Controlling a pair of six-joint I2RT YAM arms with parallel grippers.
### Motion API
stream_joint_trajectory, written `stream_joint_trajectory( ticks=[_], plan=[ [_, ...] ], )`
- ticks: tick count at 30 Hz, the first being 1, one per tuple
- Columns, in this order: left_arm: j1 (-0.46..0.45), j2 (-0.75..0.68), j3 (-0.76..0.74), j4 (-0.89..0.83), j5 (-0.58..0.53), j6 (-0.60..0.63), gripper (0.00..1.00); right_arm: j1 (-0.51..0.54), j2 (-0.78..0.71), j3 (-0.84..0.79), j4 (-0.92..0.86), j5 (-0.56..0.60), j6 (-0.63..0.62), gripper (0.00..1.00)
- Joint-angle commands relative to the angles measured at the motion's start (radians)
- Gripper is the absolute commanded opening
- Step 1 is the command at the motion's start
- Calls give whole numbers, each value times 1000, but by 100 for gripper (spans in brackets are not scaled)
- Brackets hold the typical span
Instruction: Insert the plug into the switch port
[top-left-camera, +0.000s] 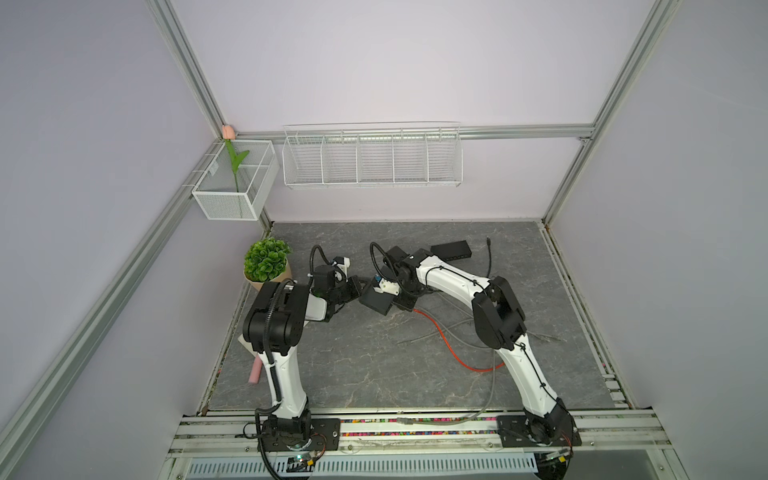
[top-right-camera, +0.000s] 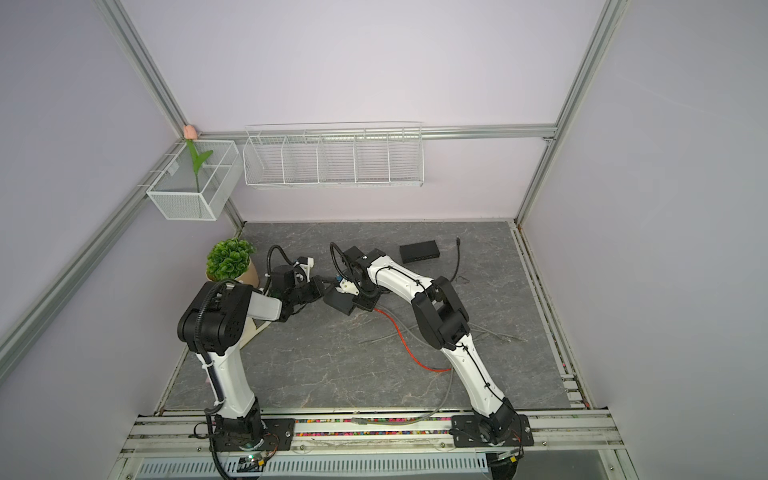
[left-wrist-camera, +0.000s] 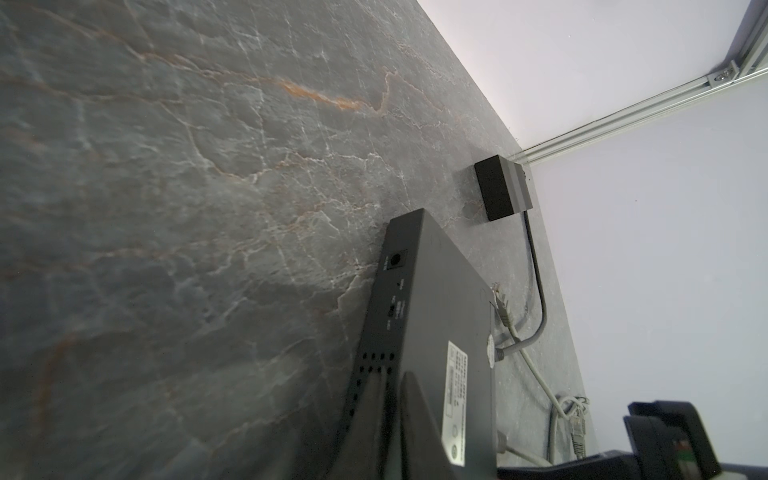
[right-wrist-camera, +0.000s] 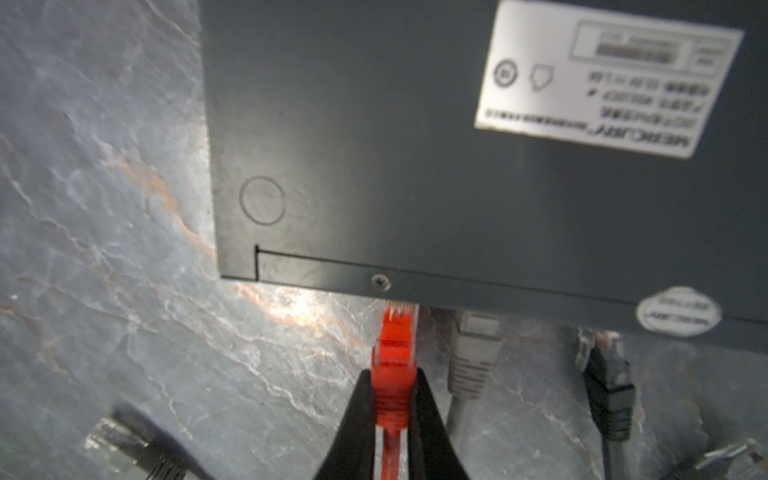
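A black switch (top-left-camera: 376, 301) (top-right-camera: 338, 301) hangs tilted above the table, its label side (right-wrist-camera: 602, 75) facing the right wrist camera. My left gripper (left-wrist-camera: 392, 380) (top-left-camera: 355, 291) is shut on the switch (left-wrist-camera: 440, 291) at one vented end. My right gripper (right-wrist-camera: 392, 374) (top-left-camera: 403, 305) is shut on the red plug (right-wrist-camera: 395, 345). The plug's tip sits at the switch's (right-wrist-camera: 374, 145) port edge; how deep it goes is hidden. A grey plug (right-wrist-camera: 471, 353) and a black plug (right-wrist-camera: 606, 374) sit in ports beside it.
A second black switch (top-left-camera: 451, 250) (left-wrist-camera: 500, 191) lies at the back with a black cable (top-left-camera: 489, 257). The red cable (top-left-camera: 449, 345) and grey cables (top-left-camera: 457, 332) trail over the table. A potted plant (top-left-camera: 266, 259) stands at the left. A loose clear plug (right-wrist-camera: 112, 444) lies nearby.
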Motion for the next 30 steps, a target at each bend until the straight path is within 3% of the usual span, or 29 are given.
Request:
stream_joint_trajectory(
  ticks=[1, 30],
  plan=[
    [-35, -29, -16, -12, 75, 10, 12, 8, 13, 38, 79, -42, -10, 7],
    [-30, -33, -31, 10, 80, -1, 11, 14, -30, -50, 144, -43, 11, 7]
  ],
)
